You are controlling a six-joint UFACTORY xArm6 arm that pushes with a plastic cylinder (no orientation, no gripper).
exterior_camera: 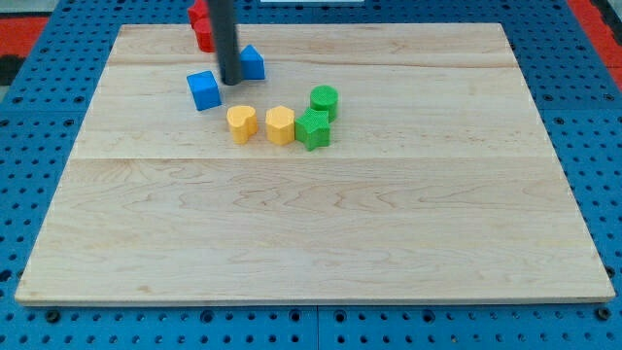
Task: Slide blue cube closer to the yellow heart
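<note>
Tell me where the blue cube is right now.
The blue cube sits on the board's upper left, just left of my tip and up-left of the yellow heart.

Wooden board (321, 233) carries blue, yellow, green, red blocks.

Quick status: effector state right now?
No fingers: my tip holds nothing, moving between the blue cube and another blue block, above the yellow heart.

dark rod upright, my tip (230, 82) lowered
</note>
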